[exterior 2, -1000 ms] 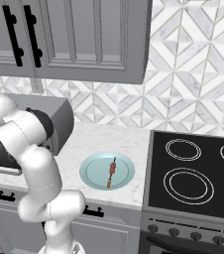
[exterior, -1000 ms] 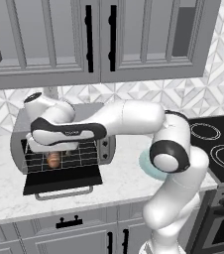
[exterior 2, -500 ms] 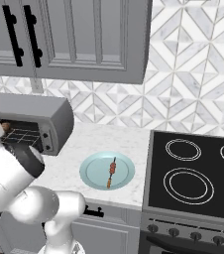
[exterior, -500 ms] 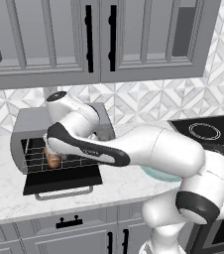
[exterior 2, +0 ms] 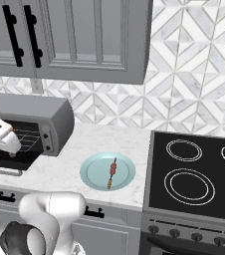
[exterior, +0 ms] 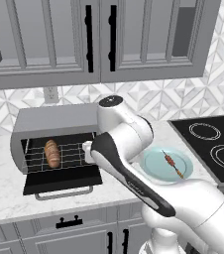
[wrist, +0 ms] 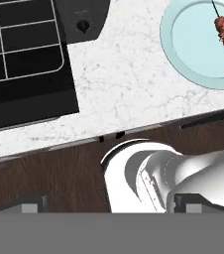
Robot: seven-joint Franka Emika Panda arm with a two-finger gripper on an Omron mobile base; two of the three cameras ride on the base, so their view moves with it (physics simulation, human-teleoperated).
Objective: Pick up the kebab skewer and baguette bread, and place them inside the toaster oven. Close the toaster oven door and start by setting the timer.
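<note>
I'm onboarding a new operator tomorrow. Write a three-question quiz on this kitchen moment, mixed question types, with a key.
1. True or false: the baguette bread lies on the rack inside the toaster oven.
2. Where is the kebab skewer? A) on the stove B) on the light blue plate C) in the oven
3. Fill in: the toaster oven door is hanging ____.

Key:
1. True
2. B
3. open

baguette bread (exterior: 52, 153) in toaster oven (exterior: 54, 121) | kebab skewer (exterior: 172, 164) on plate (exterior: 153, 165), right
</note>
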